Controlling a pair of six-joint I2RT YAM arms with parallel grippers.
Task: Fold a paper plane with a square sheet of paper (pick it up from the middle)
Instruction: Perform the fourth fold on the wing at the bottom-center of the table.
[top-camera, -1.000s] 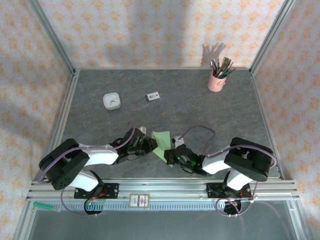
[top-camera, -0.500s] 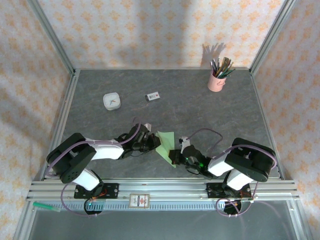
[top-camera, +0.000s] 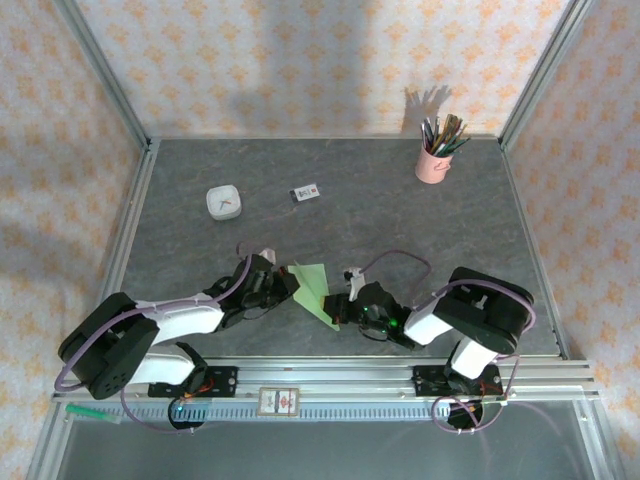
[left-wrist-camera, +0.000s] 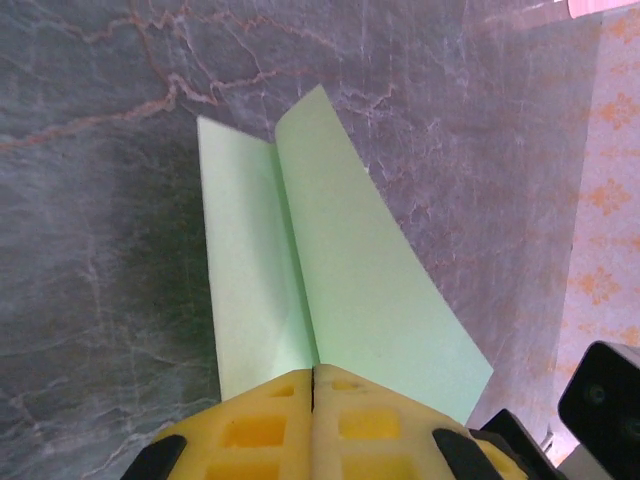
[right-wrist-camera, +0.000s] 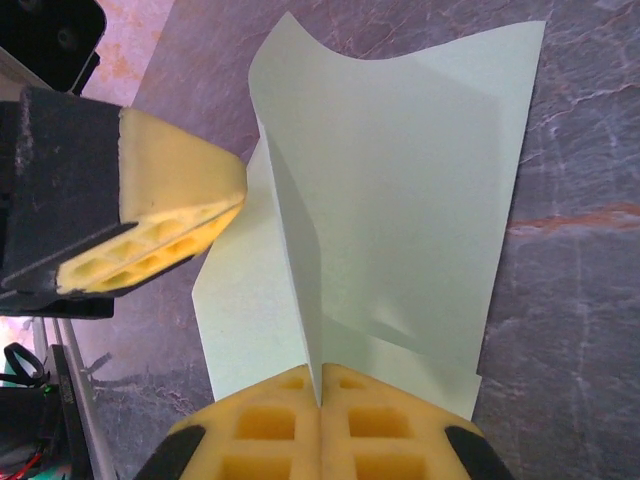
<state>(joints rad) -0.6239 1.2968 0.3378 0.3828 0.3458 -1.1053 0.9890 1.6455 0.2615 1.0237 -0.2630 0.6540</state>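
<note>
Top view: square sheet of paper (top-camera: 313, 290), pale green and part-folded, lies on the grey surface (top-camera: 400, 230) toward 6 o'clock from centre, near the front edge and between the two arms.

L gripper (top-camera: 278, 288) is at the sheet's 9 o'clock edge. R gripper (top-camera: 340, 305) is at its 4 o'clock corner.

L wrist cam: L gripper (left-wrist-camera: 313, 375) has its yellow pads nearly shut, with just a sliver of a gap. The sheet (left-wrist-camera: 340, 290) shows two panels meeting at a crease that runs straight into the pad seam, so the paper is pinched there. The R panel lifts off the surface.

R wrist cam: R gripper (right-wrist-camera: 320, 395) is fully closed, with a raised ridge of the sheet (right-wrist-camera: 400, 220) caught in the seam. L gripper (right-wrist-camera: 200, 230) comes in at 9–10 o'clock, at the sheet's edge.

Vs 1 s ago:
- L arm has swung; its elbow is now lower, toward 7 o'clock. The forearm is more stretched out and the gripper sits a bit further toward 9 o'clock.
- The sheet has shifted slightly toward 9 o'clock along with both grippers.
- R arm elbow has pulled in a little toward 9 o'clock.
- L pads have closed a bit more.

Unchanged: pink pencil cup (top-camera: 433, 160) at far 1–2 o'clock, white dish (top-camera: 223, 203) at 10 o'clock, small card (top-camera: 305, 193) at 11–12 o'clock. All are well apart from the sheet.
</note>
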